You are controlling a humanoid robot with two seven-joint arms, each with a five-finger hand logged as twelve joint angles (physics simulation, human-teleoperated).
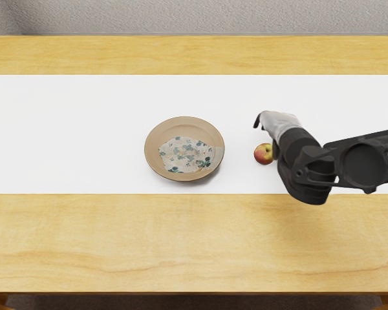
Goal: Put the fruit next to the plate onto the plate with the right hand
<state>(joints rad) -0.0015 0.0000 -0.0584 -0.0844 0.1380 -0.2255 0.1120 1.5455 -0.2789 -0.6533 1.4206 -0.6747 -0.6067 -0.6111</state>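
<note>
A small red and yellow apple [263, 154] lies on the white runner, a short way right of the plate. The plate [156, 137] is tan with a floral pattern in its middle and holds nothing. My right arm comes in from the right edge, and its hand [271, 123] hangs just above and to the right of the apple. The grey palm and one dark fingertip [257, 122] show, while the wrist hides the other fingers. The hand holds nothing that I can see, and a little of the apple's right side sits behind the wrist.
A white runner [71, 135] crosses the wooden table [181, 245] from left to right. The table's far edge meets a grey wall at the top. The left arm does not show.
</note>
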